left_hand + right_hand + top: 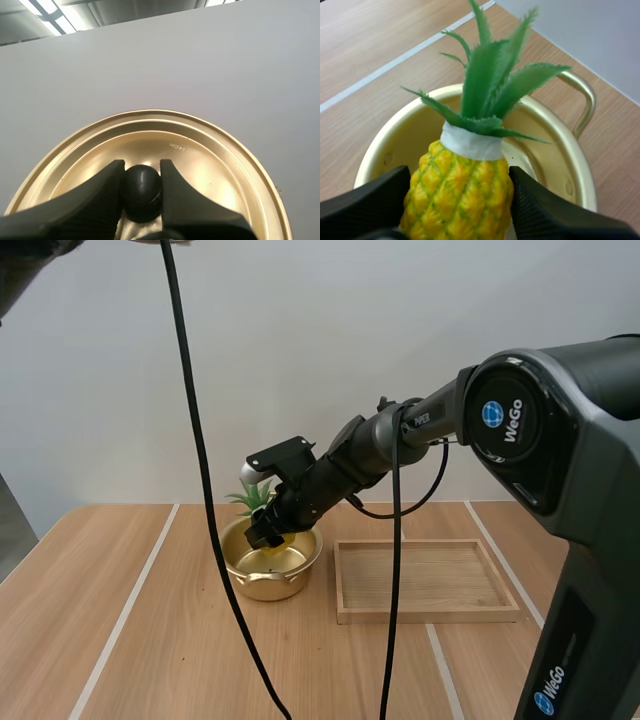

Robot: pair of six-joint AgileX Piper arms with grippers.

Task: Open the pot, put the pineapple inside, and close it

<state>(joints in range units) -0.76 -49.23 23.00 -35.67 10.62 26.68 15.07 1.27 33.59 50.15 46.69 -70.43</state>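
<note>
Pale-striped wooden worktop, tray right of the pot. Right gripper grasps the pineapple at its mouth, left gripper pinches the lid by its knob.

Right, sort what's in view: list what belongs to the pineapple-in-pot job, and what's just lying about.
For the job:
- pot, open
- pineapple, pinched in the right tool at the pot's mouth
- lid, gripped by its knob in the left tool

Lying about:
- wooden tray, beside the pot
</note>
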